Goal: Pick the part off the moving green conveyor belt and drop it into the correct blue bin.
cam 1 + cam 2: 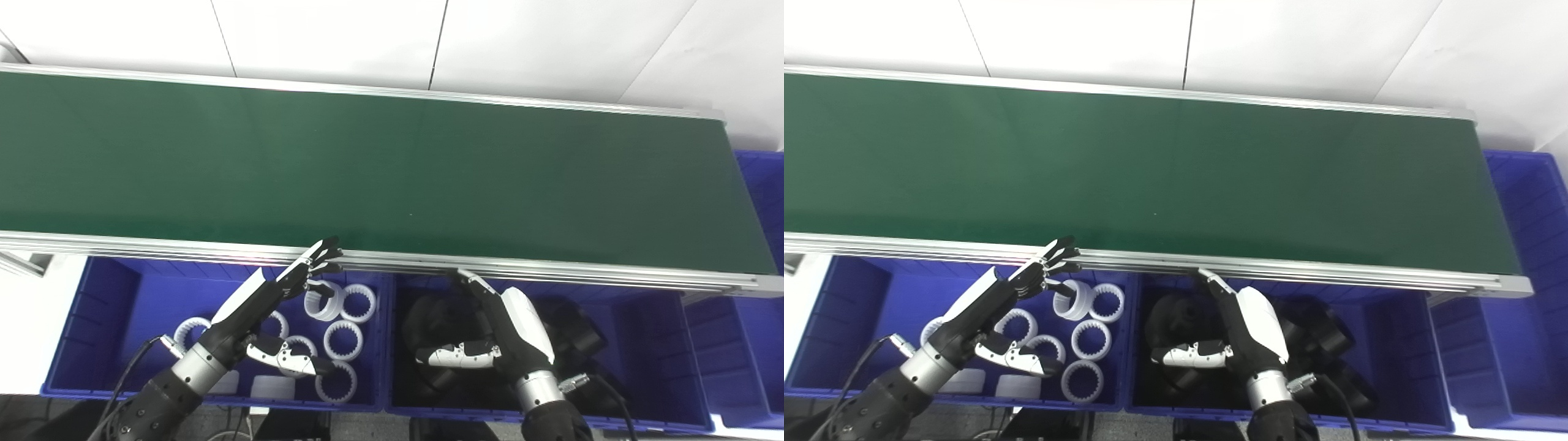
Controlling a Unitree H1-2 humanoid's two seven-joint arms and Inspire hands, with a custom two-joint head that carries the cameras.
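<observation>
Your green conveyor belt (380, 177) has no part on it that you can see. Left robot hand (269, 306) hangs spread and empty over the bin of white rings (343, 340); right robot hand (502, 337) the same, over the bin of black parts (576, 331)

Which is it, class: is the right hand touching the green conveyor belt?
Apart. In the left eye view the right hand hovers over the black parts' bin; the green conveyor belt lies beyond the metal rail.
</observation>
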